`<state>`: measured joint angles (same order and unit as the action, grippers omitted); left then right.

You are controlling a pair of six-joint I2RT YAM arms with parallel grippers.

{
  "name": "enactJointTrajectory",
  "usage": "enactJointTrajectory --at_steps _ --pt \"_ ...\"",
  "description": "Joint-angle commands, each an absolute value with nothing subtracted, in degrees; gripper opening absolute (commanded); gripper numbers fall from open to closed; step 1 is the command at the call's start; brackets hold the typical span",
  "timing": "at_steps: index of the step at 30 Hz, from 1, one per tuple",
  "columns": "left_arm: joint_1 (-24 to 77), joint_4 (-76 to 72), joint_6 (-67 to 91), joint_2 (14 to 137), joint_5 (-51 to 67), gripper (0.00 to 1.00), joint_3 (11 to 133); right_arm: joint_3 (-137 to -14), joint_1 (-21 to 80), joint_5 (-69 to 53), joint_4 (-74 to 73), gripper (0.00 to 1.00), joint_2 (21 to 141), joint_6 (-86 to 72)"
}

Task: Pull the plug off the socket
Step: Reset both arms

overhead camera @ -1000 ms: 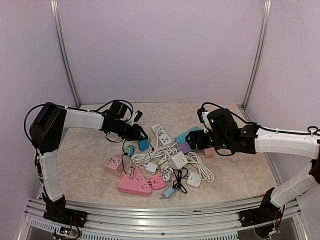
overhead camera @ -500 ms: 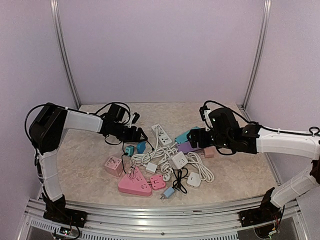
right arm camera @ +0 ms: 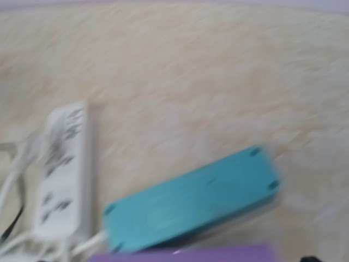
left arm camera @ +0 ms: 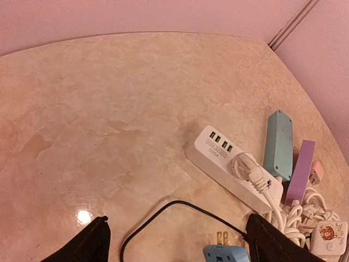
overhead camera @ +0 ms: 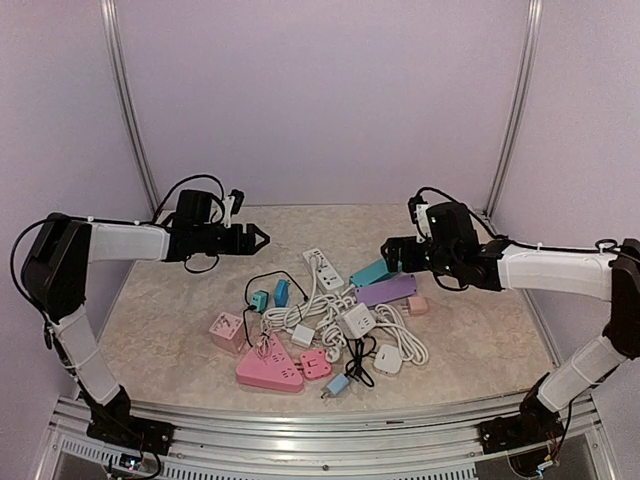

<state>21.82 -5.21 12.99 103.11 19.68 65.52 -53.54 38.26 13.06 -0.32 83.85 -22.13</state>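
Plug (left arm camera: pixel 245 167) sits in socket strip (left arm camera: pixel 214 147) on table (left arm camera: pixel 109 103).

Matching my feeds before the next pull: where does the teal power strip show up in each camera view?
Top external: teal power strip right of centre, just behind the purple strip.
Left wrist: teal power strip at the right side, running up the picture.
Right wrist: teal power strip low centre, blurred.
Shared landmark: white power strip, left of it in all three.

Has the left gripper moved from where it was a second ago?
Yes. The left gripper drew toward the back-left, away from the white power strip, leaving the small blue plug behind.
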Motion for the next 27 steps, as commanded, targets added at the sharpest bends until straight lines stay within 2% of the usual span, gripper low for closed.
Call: enactJointTrajectory --at_steps 1,7,14,22,27 --pt "15.35 -15.74 13.42 97.33 17.63 0.84 58.42 -50.38 30.64 10.21 9.04 1.00 85.65 -20.86" --pt "5.76 -25.74 15.00 90.42 13.63 0.84 48.27 -45.80 19.69 9.93 14.83 1.00 84.04 -17.81" --pt "-7.44 -30.35 17.30 81.89 9.07 0.84 38.37 -36.84 8.09 9.52 21.94 0.99 76.93 -14.01" --pt "-9.32 -34.74 9.39 67.70 -5.74 0.91 25.42 -22.92 3.08 11.42 32.23 1.00 65.72 -12.41" --pt "-9.32 -41.66 9.31 65.21 -4.38 0.92 18.16 -15.94 2.93 14.25 37.64 1.00 61.26 -12.71"
